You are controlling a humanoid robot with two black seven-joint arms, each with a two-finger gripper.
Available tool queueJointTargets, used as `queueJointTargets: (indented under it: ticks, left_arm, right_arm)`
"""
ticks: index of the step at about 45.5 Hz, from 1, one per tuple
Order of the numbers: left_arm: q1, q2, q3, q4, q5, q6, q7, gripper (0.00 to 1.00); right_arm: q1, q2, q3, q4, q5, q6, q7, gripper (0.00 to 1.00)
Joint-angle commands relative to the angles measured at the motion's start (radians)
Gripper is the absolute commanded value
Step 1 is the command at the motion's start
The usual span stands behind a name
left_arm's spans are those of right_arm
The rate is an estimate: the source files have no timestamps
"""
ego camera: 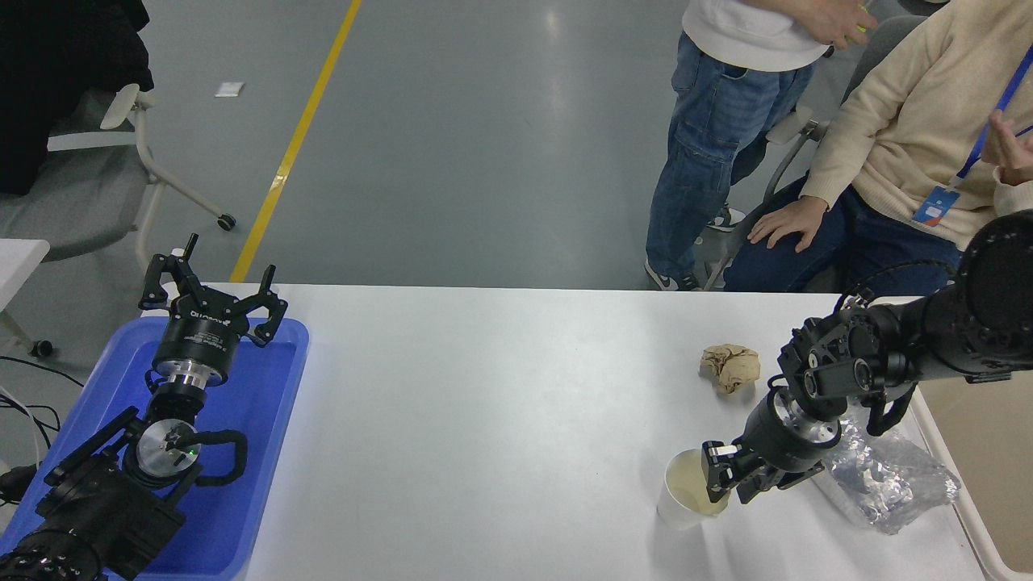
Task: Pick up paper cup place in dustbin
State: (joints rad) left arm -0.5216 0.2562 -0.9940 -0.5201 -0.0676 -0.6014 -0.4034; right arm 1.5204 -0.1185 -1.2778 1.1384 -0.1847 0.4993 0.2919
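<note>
The right tool (721, 478) reaches down at the paper cup (688, 489), and its dark fingers (714, 476) are clamped on the cup's right rim, one finger inside the mouth and the rest outside the wall. The cup is small, white and tapered, with a rolled lip and a cream inside; it stands tilted on the white surface (500, 403), near the front edge.

Taking the cup as the landmark: a crumpled tan paper ball (730, 367), rough and creased, lies behind it and a little to the right. A crinkled silver foil bag (888, 484), shiny and wrinkled, lies just to the right of the cup, partly under the right arm. The dustbin (989, 484) is further right, off the edge of the surface; only part of its smooth beige wall and rounded rim shows.

Far to the left of the cup sits a smooth blue plastic tray (266, 452). The left tool (214, 294) is parked over the tray's far end, its hooked fingers spread apart, grasping nothing.

Beyond the surface's far side, behind the cup, one person stands in jeans (710, 153) and another sits in a cream sweater (912, 121).
</note>
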Motion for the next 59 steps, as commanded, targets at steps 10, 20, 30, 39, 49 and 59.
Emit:
queueJointTargets:
  ticks: [10, 20, 30, 39, 49, 59]
  left_arm:
    - [0.000, 0.000, 0.000, 0.000, 0.000, 0.000, 0.000, 1.00]
    - [0.000, 0.000, 0.000, 0.000, 0.000, 0.000, 0.000, 1.00]
    - [0.000, 0.000, 0.000, -0.001, -0.001, 0.000, 0.000, 1.00]
    - [0.000, 0.000, 0.000, 0.000, -0.001, 0.002, 0.000, 1.00]
    - [0.000, 0.000, 0.000, 0.000, 0.000, 0.005, 0.000, 1.00]
    - [0.000, 0.000, 0.000, 0.000, 0.000, 0.005, 0.000, 1.00]
  right_arm:
    - [0.009, -0.006, 0.000, 0.004, 0.037, 0.004, 0.001, 0.00]
    - [0.081, -0.035, -0.020, 0.067, 0.041, 0.036, 0.003, 0.00]
    - [0.300, -0.073, -0.124, 0.199, 0.037, 0.151, 0.004, 0.00]
    - [0.556, -0.111, -0.199, 0.284, 0.021, 0.286, 0.004, 0.00]
    - [0.786, -0.157, -0.216, 0.350, -0.056, 0.286, 0.004, 0.00]
    - [0.958, -0.207, -0.221, 0.366, -0.096, 0.286, 0.003, 0.00]
